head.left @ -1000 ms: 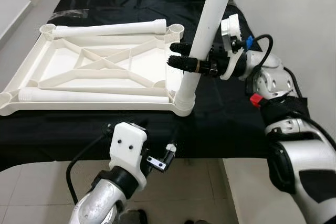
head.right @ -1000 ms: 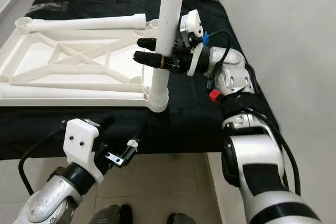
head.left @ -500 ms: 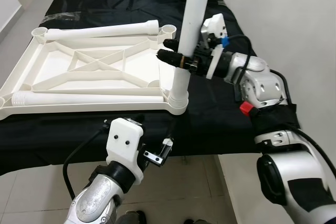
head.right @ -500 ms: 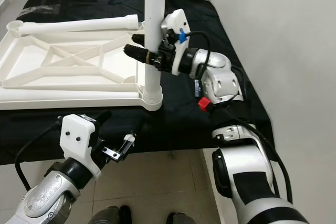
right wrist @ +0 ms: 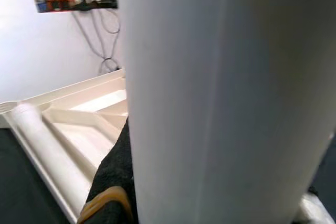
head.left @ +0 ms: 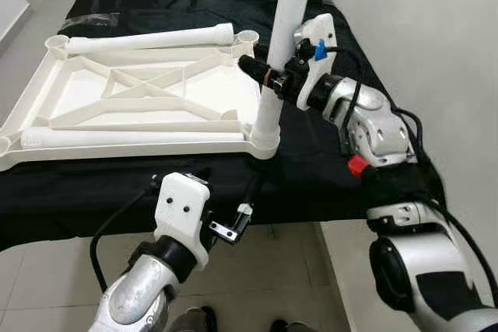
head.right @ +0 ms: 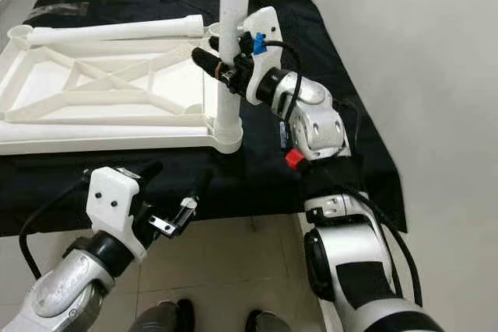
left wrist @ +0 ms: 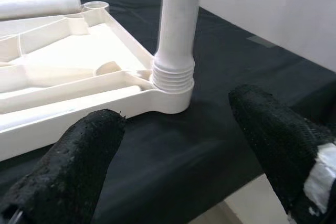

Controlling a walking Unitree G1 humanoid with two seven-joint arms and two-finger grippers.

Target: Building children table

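The white children's table top (head.left: 156,103) lies upside down on a black-covered table (head.left: 327,169). One white leg (head.left: 289,13) stands nearly upright in its near right corner socket (head.left: 264,145). My right gripper (head.left: 261,71) is shut on this leg about a third of the way up. In the right wrist view the leg (right wrist: 220,98) sits right against the camera. Two more legs lie flat on the top, one along its far edge (head.left: 148,38) and one along its near edge (head.left: 132,138). My left gripper (head.left: 227,179) hangs open just above the table's front edge, facing the socket (left wrist: 173,95).
A white wall (head.left: 436,52) runs close along the table's right side. Tiled floor (head.left: 47,270) lies in front of the table. Some clear plastic wrapping (head.left: 93,19) lies at the far left of the cloth.
The upright leg has tipped from a clear lean to nearly vertical in the socket, with my right gripper still on it. The camera has shifted slightly. My left gripper stays put.
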